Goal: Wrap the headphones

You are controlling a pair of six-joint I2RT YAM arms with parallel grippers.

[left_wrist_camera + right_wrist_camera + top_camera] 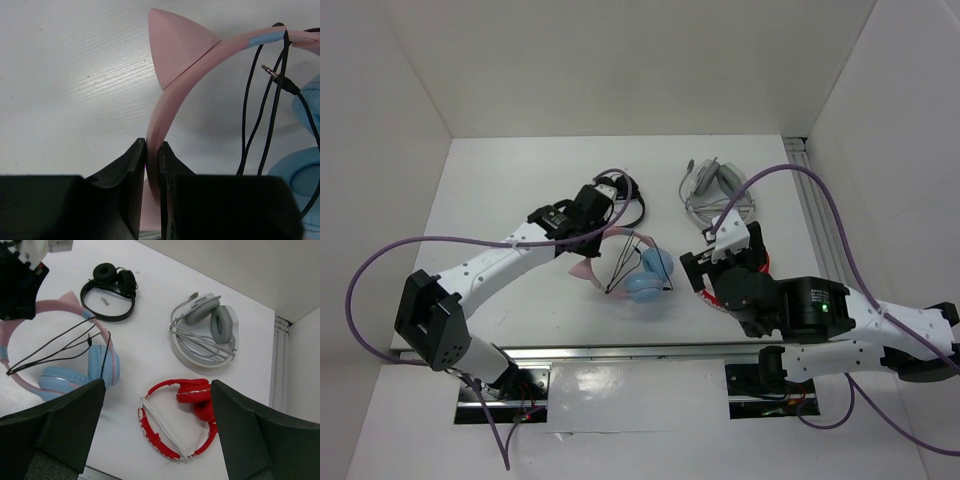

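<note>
Currently, the headphones (638, 272), with a pink cat-eared band and blue cups, are held up at the centre of the top view, off the table (500, 190). The left gripper (152, 147) is clamped on the pink headband (165, 105). The right gripper (157, 385) is spread wide, holding nothing, above the red-and-white pair (177, 415). The cable (89, 340) runs in several strands across the band's arc, and the plug (272, 74) dangles free. The task is judged partly done: the loose end remains to be wound and secured.
</note>
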